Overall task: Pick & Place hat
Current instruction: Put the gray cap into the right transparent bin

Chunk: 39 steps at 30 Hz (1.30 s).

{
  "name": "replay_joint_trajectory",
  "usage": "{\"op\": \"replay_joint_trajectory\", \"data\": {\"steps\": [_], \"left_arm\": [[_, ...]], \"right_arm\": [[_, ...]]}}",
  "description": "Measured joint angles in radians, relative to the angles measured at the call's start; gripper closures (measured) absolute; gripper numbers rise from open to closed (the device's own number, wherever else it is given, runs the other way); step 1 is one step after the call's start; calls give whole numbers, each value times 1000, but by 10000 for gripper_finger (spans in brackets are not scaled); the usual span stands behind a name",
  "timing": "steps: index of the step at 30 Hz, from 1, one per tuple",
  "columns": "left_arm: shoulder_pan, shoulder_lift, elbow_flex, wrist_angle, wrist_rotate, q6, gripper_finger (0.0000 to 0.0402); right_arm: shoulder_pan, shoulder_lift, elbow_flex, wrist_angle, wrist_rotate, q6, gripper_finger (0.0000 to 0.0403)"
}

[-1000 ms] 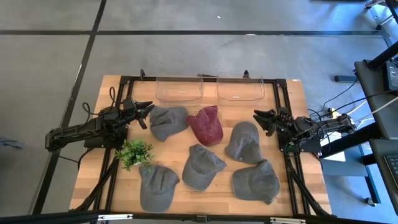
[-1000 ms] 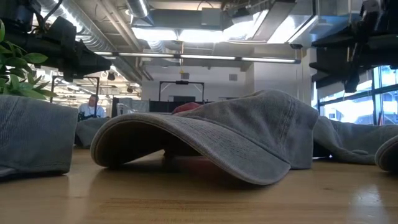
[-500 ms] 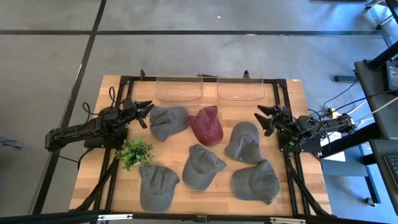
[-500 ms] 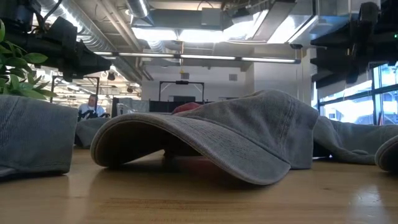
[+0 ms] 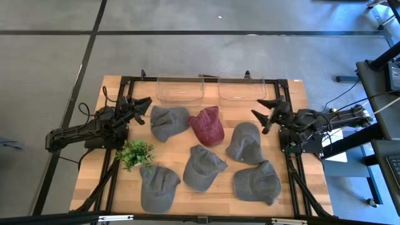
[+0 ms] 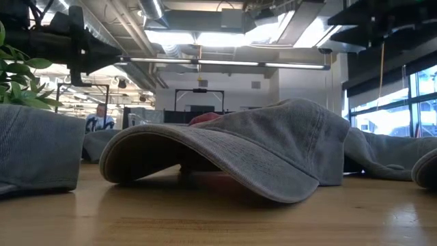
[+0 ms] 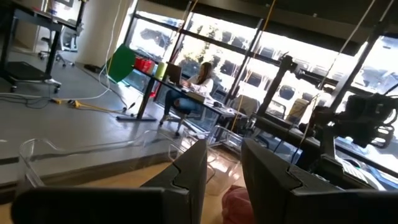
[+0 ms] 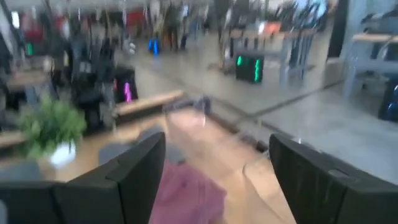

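A wooden table [image 5: 94, 178] seen from above holds six hats, a small plant, two clear bins and two dark robot arms. Nearest the front edge lie two grey hats, one at front left [image 5: 156, 187] and one at front right [image 5: 257, 182]. Just beyond the left one stands the green plant [image 5: 135, 152]. A third grey hat [image 5: 203, 167] lies in the middle of the table. Farther back runs a row of three: a grey hat at left [image 5: 167, 120], a dark red hat [image 5: 208, 125] in the centre, and a grey hat at right [image 5: 244, 141].

The left gripper [image 5: 143, 107] hangs above the table just left of the far-left grey hat, its fingers a narrow gap apart and holding nothing. The right gripper [image 5: 266, 113] hovers just beyond the far-right grey hat, fingers spread wide and empty, pointing toward the table's centre. That hat lies slightly nearer and to the left of the right gripper, so the right arm seems the likelier one to reach next.

At the far edge sit two clear bins, left [image 5: 180, 89] and right [image 5: 241, 89], both empty.
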State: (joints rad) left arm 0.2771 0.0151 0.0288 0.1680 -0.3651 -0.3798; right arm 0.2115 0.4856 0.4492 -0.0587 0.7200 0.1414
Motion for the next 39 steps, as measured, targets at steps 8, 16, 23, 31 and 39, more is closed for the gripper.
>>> {"op": "replay_joint_trajectory", "data": {"steps": [8, 16, 23, 31, 39], "left_arm": [[0, 1, 0, -41, -4, -1, 306], [0, 1, 0, -60, -3, -25, 306], [0, 1, 0, -66, -3, -28, 306], [0, 1, -1, -75, -3, -27, 306], [0, 1, -1, -75, 1, -27, 306]], "right_arm": [[3, 389, 284, -388, -323, 146, 116], [111, 773, 456, -653, -529, 298, 116], [229, 968, 477, -717, -612, 443, 116], [248, 1132, 477, -702, -609, 461, 116], [219, 1234, 480, -698, -638, 456, 164]]}}
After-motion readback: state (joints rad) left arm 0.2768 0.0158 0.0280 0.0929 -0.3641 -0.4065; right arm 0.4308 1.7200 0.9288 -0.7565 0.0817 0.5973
